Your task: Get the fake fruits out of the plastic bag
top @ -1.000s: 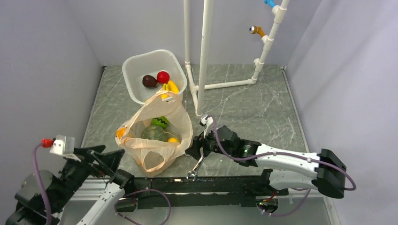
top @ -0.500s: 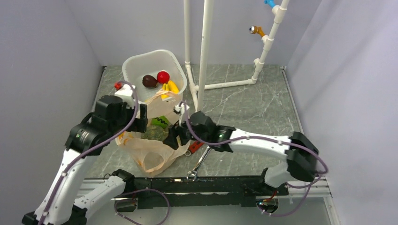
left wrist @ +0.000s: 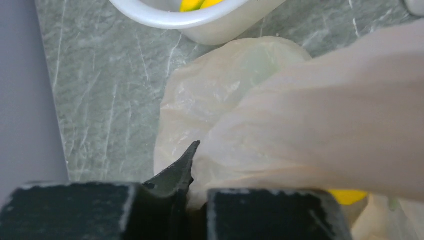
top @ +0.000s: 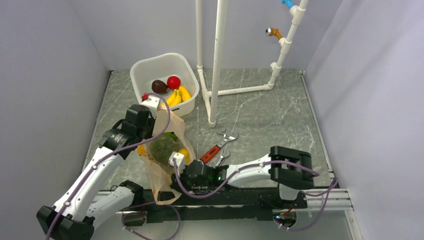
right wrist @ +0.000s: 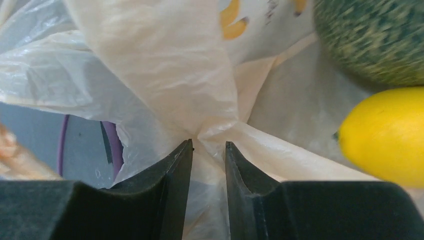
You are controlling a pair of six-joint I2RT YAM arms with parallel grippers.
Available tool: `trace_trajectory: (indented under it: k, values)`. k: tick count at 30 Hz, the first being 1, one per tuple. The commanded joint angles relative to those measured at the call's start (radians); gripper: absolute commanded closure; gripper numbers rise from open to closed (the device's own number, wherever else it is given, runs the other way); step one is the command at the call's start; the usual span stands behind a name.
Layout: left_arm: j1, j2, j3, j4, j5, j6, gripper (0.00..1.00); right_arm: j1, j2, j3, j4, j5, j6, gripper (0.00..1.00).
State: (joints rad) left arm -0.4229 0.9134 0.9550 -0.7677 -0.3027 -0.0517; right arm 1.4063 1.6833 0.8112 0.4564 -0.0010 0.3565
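The plastic bag [top: 159, 167] stands stretched tall in front of the tub. Through its open side show a dark-green squash [top: 161, 148], a striped green ball [top: 170, 135] and a yellow-orange ball [top: 184, 153]. A banana bunch [top: 178, 95] lies in the white tub [top: 142, 70]. My left gripper [top: 151, 114] is shut on the bag's upper edge; in the left wrist view the plastic bag [left wrist: 300, 125] bunches against one dark finger [left wrist: 177, 172]. My right gripper [right wrist: 208, 150] is still partly open around a fold of the bag's lower part, beside the squash [right wrist: 370, 40] and the yellow-orange ball [right wrist: 385, 135].
A shiny red ball [top: 173, 81] and a dark maroon fruit [top: 159, 86] also sit in the tub. A red-handled adjustable wrench and a metal wrench [top: 227, 138] lie right of the bag. White pipe posts [top: 217, 60] rise behind, close to the tub.
My left arm moved from the bag's left side to its top edge and closed on it. My right arm swung round to the bag's near side and narrowed on a fold. The bag now stands taller.
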Motion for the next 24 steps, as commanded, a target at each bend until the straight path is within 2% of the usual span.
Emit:
trace_trajectory:
  k: [1,2,4,8,12,17,21,24]
  values:
    - [0.003,-0.076,-0.073,0.209,0.001,0.091,0.95,0.059,0.032,-0.001,0.096,0.133,-0.030,0.67]
    - [0.003,-0.103,-0.099,0.238,0.017,0.100,0.99,0.059,0.023,-0.003,0.082,0.155,-0.025,0.66]
    - [0.004,-0.155,-0.149,0.294,0.038,0.109,1.00,0.055,-0.024,-0.010,0.042,0.191,-0.022,0.63]
    - [0.004,-0.237,-0.205,0.345,0.070,0.103,1.00,0.028,-0.132,0.021,-0.108,0.230,-0.028,0.42]
    - [0.004,-0.276,-0.229,0.349,0.098,0.079,1.00,-0.010,-0.172,0.087,-0.208,0.236,-0.072,0.28]
    - [0.003,-0.293,-0.236,0.360,0.163,0.066,1.00,-0.063,-0.098,0.227,-0.302,0.270,-0.087,0.28]
    - [0.003,-0.290,-0.233,0.355,0.165,0.064,1.00,-0.090,-0.047,0.239,-0.279,0.311,-0.105,0.27]
    - [0.003,-0.286,-0.234,0.360,0.159,0.058,1.00,-0.097,0.014,0.259,-0.338,0.381,-0.130,0.27]
